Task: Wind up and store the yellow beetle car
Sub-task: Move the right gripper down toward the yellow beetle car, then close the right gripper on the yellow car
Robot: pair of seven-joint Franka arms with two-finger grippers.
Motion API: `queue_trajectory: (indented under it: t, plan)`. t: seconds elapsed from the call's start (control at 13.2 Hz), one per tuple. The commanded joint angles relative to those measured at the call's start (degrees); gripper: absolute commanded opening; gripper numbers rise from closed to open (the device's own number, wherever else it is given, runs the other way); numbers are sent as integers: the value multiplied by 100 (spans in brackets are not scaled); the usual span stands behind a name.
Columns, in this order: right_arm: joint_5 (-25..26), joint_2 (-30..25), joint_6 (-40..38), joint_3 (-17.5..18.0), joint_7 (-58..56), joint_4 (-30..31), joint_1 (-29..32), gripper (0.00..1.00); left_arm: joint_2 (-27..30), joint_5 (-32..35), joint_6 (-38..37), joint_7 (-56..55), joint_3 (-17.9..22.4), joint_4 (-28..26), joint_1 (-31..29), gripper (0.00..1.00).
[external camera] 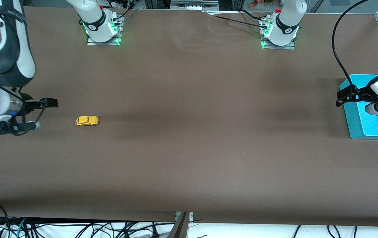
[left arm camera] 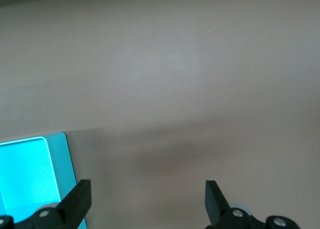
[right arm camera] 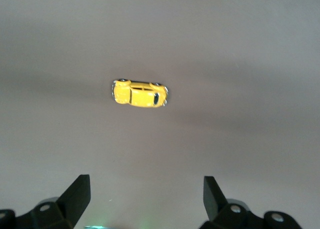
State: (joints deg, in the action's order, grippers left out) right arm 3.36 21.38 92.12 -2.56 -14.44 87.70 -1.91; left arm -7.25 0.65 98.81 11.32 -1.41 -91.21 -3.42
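The yellow beetle car stands on its wheels on the brown table toward the right arm's end. My right gripper is open and empty, beside the car and clear of it, on the side toward the table's end. In the right wrist view the car lies ahead of the open gripper, apart from both fingers. My left gripper is open and empty at the inner edge of a teal tray. It also shows open in the left wrist view.
The teal tray lies at the left arm's end of the table, and its corner shows in the left wrist view. The two arm bases stand along the table's edge farthest from the front camera. Cables hang below the near edge.
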Motion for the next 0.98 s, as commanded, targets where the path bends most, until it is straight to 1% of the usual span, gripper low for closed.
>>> queue_trajectory:
  t: [0.0, 0.15, 0.3, 0.53, 0.91]
  plan:
    - [-28, 305, 270, 1, -1144, -52, -3, 100, 40, -126, 33, 107, -9, -37, -44, 100]
    - [-2, 428, 568, 1, -2024, 149, -29, 100, 40, -126, 33, 107, -18, -37, -44, 100]
    - [7, 429, 868, -8, -2745, 457, -29, 100, 40, -126, 33, 107, -18, -37, -44, 100]
    - [-1, 403, 1543, -25, -3791, 1133, -12, 100, 40, -126, 24, 107, -9, -37, -44, 100]
    - [-2, 420, 2537, -34, -4848, 1828, -3, 99, 40, -126, 24, 107, -9, -37, -44, 100]
